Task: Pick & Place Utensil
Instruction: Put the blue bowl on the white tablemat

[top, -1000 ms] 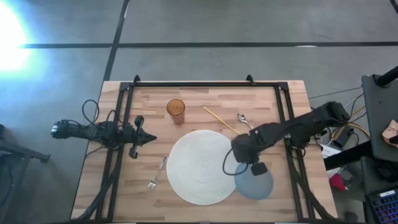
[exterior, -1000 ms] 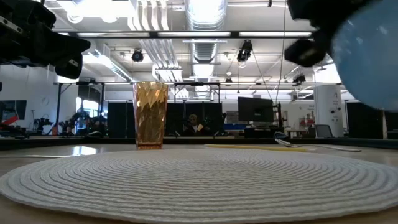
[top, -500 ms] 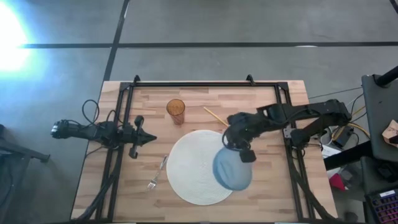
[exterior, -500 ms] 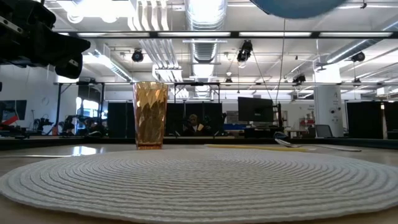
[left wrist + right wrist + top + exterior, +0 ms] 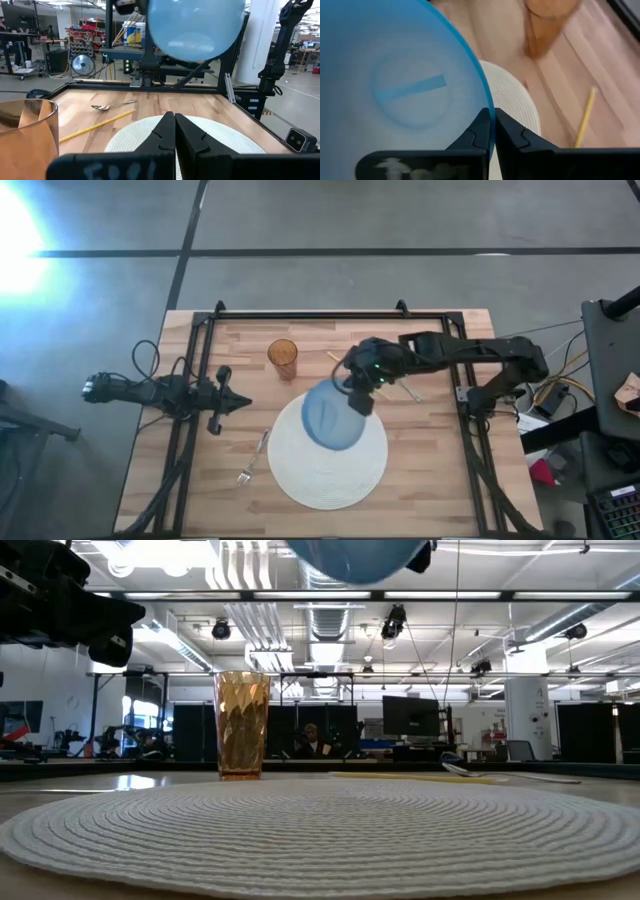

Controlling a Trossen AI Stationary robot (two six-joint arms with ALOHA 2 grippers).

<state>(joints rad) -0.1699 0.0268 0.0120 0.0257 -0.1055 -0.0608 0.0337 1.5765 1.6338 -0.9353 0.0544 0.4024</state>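
A blue plate (image 5: 326, 418) hangs in the air over the far half of the round white placemat (image 5: 330, 472). It also shows at the top of the low view (image 5: 352, 554) and in the left wrist view (image 5: 192, 27). My right gripper (image 5: 358, 402) is shut on the plate's right edge. My left gripper (image 5: 240, 402) is shut and waits over the table's left side, touching nothing. A fork (image 5: 252, 459) lies left of the placemat. A spoon (image 5: 112, 105) and a yellow chopstick (image 5: 95, 127) lie on the wood beyond it. My right gripper pinches the blue plate's rim (image 5: 488, 111) between its two fingers (image 5: 512, 135), one on the inner face and one on the underside. The fingers come from the table's right side. The plate is lifted clear, well above the placemat.
An amber cup (image 5: 283, 358) stands upright on the far side of the table, left of the plate, and shows in the low view (image 5: 243, 725). Black frame rails (image 5: 200, 370) run along the table's left, far and right edges. Bare wood lies right of the placemat.
My right gripper has carried the blue plate from the table's near right, beside the placemat, up and toward the far left. The plate now hangs over the placemat's far part, and in the low view it has risen to the top edge.
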